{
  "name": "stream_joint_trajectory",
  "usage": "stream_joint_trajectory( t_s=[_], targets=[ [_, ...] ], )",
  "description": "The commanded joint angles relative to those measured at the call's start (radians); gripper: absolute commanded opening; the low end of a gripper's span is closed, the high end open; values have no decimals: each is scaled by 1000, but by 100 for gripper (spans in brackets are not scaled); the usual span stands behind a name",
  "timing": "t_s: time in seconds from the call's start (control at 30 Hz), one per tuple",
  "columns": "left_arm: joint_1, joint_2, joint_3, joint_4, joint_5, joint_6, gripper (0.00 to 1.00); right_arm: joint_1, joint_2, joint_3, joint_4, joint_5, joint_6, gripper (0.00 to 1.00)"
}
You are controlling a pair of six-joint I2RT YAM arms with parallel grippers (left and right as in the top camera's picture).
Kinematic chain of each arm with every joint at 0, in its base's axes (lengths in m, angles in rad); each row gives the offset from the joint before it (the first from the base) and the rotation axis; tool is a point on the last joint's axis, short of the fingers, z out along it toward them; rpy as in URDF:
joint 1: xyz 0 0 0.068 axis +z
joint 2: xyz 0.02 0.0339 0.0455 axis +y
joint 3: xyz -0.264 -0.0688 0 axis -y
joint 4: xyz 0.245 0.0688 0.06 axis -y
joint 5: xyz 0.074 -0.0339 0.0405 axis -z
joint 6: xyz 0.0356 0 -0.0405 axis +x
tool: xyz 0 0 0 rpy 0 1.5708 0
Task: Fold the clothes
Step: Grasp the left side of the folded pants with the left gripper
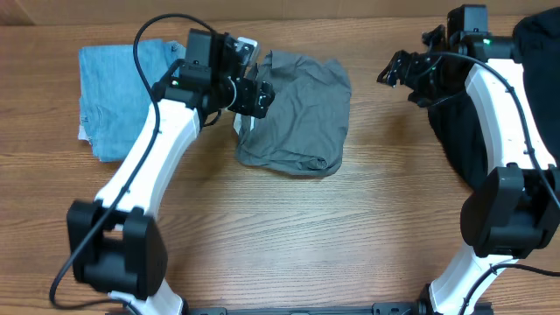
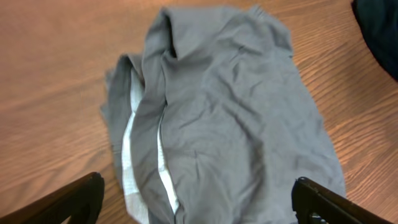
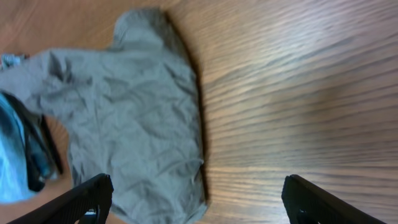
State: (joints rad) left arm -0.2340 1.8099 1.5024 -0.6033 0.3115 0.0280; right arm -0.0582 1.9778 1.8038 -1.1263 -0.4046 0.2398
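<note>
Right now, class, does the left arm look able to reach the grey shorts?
Probably yes: the left gripper hangs open directly over the grey shorts, with nothing between them.

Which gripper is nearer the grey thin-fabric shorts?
Left. The left gripper hangs open over the grey thin-fabric shorts' left edge; the right gripper is open, apart to their right over wooden table.

Centre: grey thin-fabric shorts (image 1: 297, 109) — on wooden table (image 1: 289, 236)
Left: light-blue denim garment (image 1: 114, 96), near
Right: black cloth garment (image 1: 451, 144) — well apart

No legible text, label, brand or number on the grey shorts (image 1: 302, 105) or wooden table (image 1: 289, 236).
</note>
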Motion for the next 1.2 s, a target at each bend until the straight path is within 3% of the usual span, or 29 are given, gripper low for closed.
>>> stream_joint_trajectory(
  t_s=[0.0,0.13,0.27,0.53,0.9,1.07,1.17],
  targets=[
    [68,126,5,30,183,-64,100,13,0,-19,2,-46,-40,91],
    [97,243,5,84,266,-92,100,13,0,-19,6,-47,-43,91],
    [96,317,5,150,267,-166,100,14,0,-19,1,-72,-89,91],
    [96,389,5,210,270,-193,100,47,0,-19,6,-70,-92,91],
    [113,357,6,168,266,-193,100,109,0,-19,21,-68,-118,91],
    [112,267,6,159,145,-181,100,116,0,-19,25,-68,-118,91],
    [112,277,6,161,156,-182,100,116,0,-19,25,-68,-118,91]
  ],
)
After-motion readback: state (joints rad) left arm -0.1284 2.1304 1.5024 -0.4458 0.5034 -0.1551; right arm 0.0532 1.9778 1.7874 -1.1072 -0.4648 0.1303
